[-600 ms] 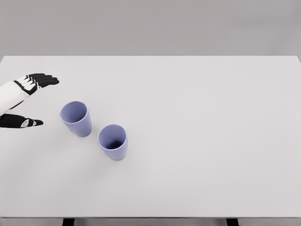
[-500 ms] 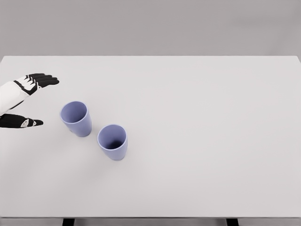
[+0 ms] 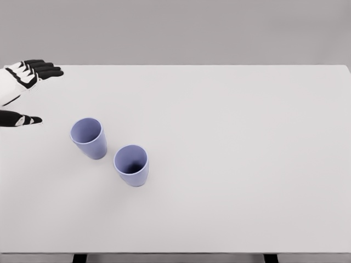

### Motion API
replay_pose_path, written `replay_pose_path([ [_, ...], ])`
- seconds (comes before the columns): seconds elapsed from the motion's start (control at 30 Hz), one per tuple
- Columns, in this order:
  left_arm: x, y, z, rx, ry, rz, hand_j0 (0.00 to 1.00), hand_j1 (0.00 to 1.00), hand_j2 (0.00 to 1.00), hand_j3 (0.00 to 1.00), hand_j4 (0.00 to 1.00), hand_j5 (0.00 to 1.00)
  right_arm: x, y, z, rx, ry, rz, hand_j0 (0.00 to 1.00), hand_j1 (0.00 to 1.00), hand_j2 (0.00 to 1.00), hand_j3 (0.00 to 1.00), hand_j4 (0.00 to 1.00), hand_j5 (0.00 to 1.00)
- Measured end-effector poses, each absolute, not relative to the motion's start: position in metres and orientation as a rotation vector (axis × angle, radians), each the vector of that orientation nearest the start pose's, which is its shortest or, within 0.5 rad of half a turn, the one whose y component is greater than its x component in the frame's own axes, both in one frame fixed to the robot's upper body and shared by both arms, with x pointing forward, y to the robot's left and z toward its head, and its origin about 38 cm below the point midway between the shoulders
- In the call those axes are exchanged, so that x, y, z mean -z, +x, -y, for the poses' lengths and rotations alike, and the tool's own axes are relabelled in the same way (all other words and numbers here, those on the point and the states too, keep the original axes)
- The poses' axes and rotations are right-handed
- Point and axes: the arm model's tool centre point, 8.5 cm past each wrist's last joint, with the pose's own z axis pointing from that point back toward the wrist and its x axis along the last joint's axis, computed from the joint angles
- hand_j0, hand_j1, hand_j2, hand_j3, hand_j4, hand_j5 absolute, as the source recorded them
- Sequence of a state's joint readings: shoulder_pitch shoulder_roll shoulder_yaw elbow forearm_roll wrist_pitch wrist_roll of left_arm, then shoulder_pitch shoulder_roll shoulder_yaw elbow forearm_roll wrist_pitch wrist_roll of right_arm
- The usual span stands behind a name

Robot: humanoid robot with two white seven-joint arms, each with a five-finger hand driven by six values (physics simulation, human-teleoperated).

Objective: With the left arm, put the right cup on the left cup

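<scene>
My left robot hand (image 3: 22,93) is at the far left edge of the view, above the left end of the plain white rectangular tabletop (image 3: 230,153). Its black fingers (image 3: 43,69) are stretched out toward the right, and the thumb (image 3: 24,119) is held well apart below them, so the robot hand is wide open with nothing in it. The white back of the hand and the wrist run off the left edge of the view.

Two matching lavender-blue plastic cups stand upright on the tabletop, mouths open upward. The left cup (image 3: 89,138) sits to the right of my thumb and a little nearer, clear of it, with bare tabletop between. The right cup (image 3: 131,165) stands just beside the left cup, to its right and nearer to me; whether the two touch I cannot tell. My robot hand touches neither cup.
</scene>
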State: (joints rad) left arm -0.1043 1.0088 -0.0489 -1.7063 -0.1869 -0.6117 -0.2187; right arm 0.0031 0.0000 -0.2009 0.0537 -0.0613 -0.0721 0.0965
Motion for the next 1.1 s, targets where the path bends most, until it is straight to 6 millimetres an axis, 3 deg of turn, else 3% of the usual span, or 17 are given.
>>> replay_pose_path([
  [0.07, -0.307, 0.359, -0.387, 1.707, 0.656, 1.806, 1.0, 1.0, 1.0, 1.0, 1.0, 1.0, 0.261, -0.011, 0.262, 0.26, 0.003, 0.039, 1.0, 1.0, 1.0, 1.0, 1.0, 1.0],
  [0.1, -0.312, 0.36, -0.388, 1.741, 0.663, 1.78, 1.0, 1.0, 1.0, 1.0, 1.0, 1.0, 0.261, -0.011, 0.262, 0.26, 0.003, 0.039, 1.0, 1.0, 1.0, 1.0, 1.0, 1.0],
  [0.23, -0.312, 0.359, -0.391, 1.827, 0.658, 1.685, 1.0, 1.0, 1.0, 1.0, 1.0, 1.0, 0.261, -0.011, 0.262, 0.26, 0.003, 0.039, 1.0, 1.0, 1.0, 1.0, 1.0, 1.0],
  [0.4, -0.298, 0.358, -0.384, 1.896, 0.59, 1.603, 1.0, 1.0, 1.0, 1.0, 1.0, 1.0, 0.261, -0.011, 0.262, 0.26, 0.003, 0.039, 1.0, 1.0, 1.0, 1.0, 1.0, 1.0],
  [0.47, -0.304, 0.36, -0.38, 1.925, 0.588, 1.597, 1.0, 1.0, 1.0, 1.0, 1.0, 1.0, 0.261, -0.011, 0.262, 0.26, 0.003, 0.039, 1.0, 1.0, 1.0, 1.0, 1.0, 1.0],
  [0.53, -0.316, 0.364, -0.373, 1.97, 0.597, 1.597, 1.0, 1.0, 1.0, 1.0, 1.0, 1.0, 0.261, -0.011, 0.262, 0.26, 0.003, 0.039, 1.0, 1.0, 1.0, 1.0, 1.0, 1.0],
  [0.7, -0.319, 0.371, -0.353, 2.106, 0.537, 1.512, 1.0, 1.0, 1.0, 1.0, 1.0, 1.0, 0.261, -0.011, 0.262, 0.26, 0.003, 0.039, 1.0, 1.0, 1.0, 1.0, 1.0, 1.0],
  [0.8, -0.334, 0.38, -0.335, 2.168, 0.521, 1.525, 1.0, 1.0, 1.0, 1.0, 1.0, 1.0, 0.261, -0.011, 0.262, 0.26, 0.003, 0.039, 1.0, 1.0, 1.0, 1.0, 1.0, 1.0],
  [0.9, -0.328, 0.383, -0.321, 2.202, 0.427, 1.525, 1.0, 1.0, 1.0, 1.0, 1.0, 1.0, 0.261, -0.011, 0.262, 0.26, 0.003, 0.039, 1.0, 1.0, 1.0, 1.0, 1.0, 1.0],
  [1.1, -0.344, 0.386, -0.296, 2.214, 0.298, 1.602, 1.0, 1.0, 1.0, 1.0, 1.0, 1.0, 0.261, -0.011, 0.262, 0.26, 0.003, 0.039, 1.0, 1.0, 1.0, 1.0, 1.0, 1.0],
])
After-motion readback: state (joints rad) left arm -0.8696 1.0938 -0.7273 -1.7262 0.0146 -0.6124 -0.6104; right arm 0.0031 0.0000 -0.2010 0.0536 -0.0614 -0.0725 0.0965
